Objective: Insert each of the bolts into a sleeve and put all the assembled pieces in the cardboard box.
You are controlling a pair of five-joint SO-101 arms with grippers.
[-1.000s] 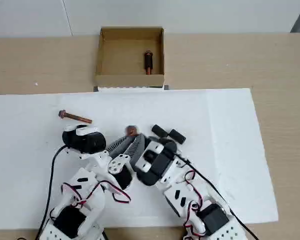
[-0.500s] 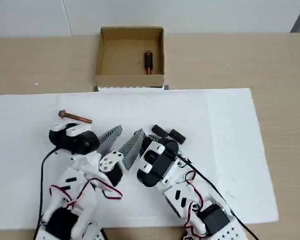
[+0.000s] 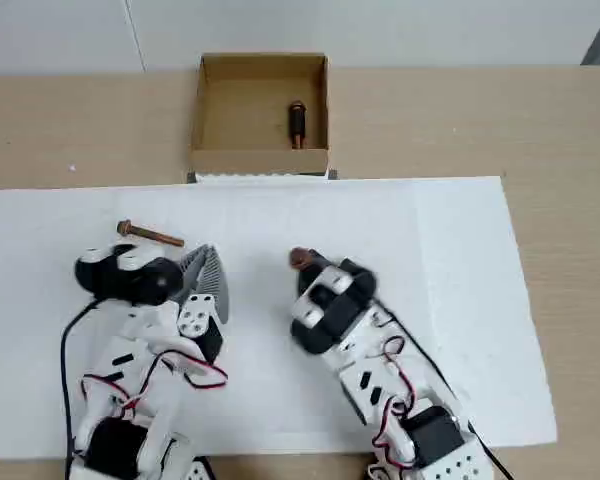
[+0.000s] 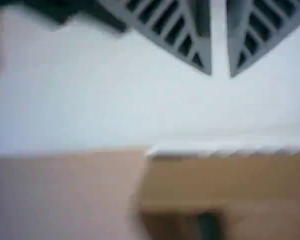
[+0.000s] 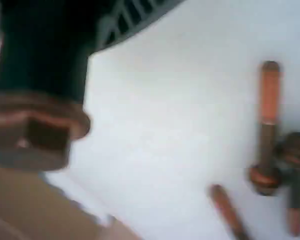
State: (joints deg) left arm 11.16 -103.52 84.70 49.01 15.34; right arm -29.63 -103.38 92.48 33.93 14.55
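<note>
the right arm point(image 3: 325, 300), at mid-frame, is gripping a sleeved bolt point(image 3: 300, 258) in its jaws, copper head pointing up-frame. the left arm point(image 3: 140, 280), at centre left, is holding its jaws slightly apart around nothing. a loose bolt point(image 3: 150, 234) is lying just above it on the white sheet point(image 3: 460, 250). the box point(image 3: 260, 160), sitting top centre on the counter point(image 3: 80, 120), is holding one assembled piece point(image 3: 297, 124).
</note>
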